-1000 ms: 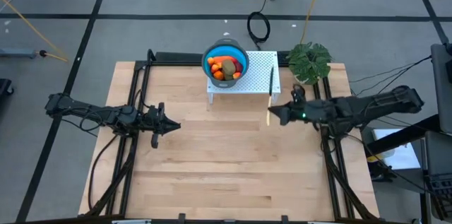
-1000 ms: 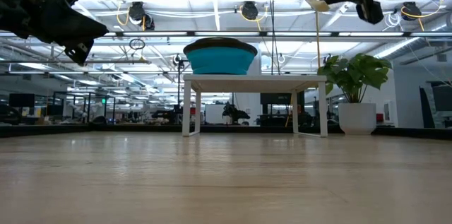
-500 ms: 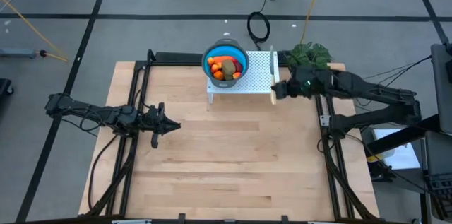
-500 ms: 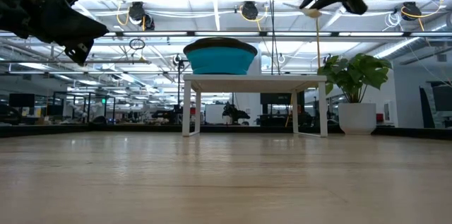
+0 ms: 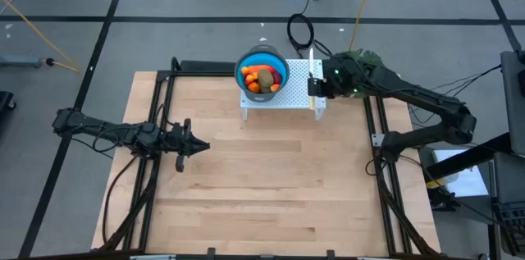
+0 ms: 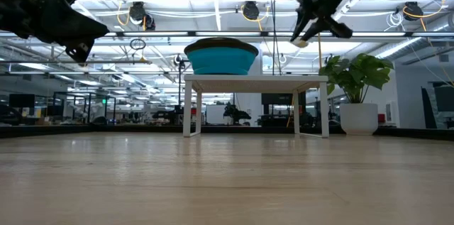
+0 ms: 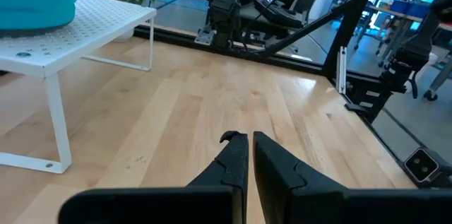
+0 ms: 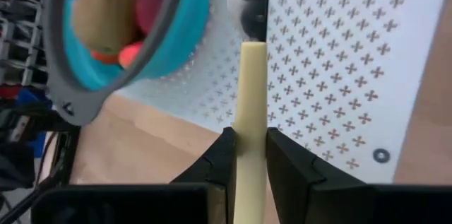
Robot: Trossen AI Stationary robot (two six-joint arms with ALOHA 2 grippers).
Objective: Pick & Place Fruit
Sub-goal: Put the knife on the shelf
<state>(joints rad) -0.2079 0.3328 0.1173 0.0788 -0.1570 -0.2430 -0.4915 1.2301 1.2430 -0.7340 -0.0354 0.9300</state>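
The fruit (image 5: pixel 262 78) lies in the round blue bowl (image 5: pixel 262 61), which stands on the left end of the white perforated stand (image 5: pixel 299 88). I see a brown-green oval (image 8: pixel 102 12) with orange and red pieces around it. My right gripper (image 5: pixel 314 88) hovers over the stand's right end, shut on the pale-yellow-handled knife (image 8: pixel 252 90). My left gripper (image 5: pixel 201 147) is shut and hangs in the air over the table's left half, holding nothing. My right gripper pinches the knife's pale-yellow handle (image 8: pixel 252 111) between its two fingers (image 8: pixel 222 160). The handle runs along the fingers and sticks out ahead of them. The knife is lifted clear above the stand (image 8: pixel 339 54). Its pale end (image 6: pixel 301 40) points slantwise down in the low view.
A potted plant (image 6: pixel 355 76) stands at the table's far right corner, just behind the right arm. The stand (image 6: pixel 255 79) rests on thin white legs near the far edge. Bare wooden table (image 5: pixel 262 186) spreads across the middle and near side.
My right gripper has carried the knife from over the bare table toward the far edge, ending above the stand's right end. It has also turned, so the knife's pale end now slants downward. The left arm has kept still.
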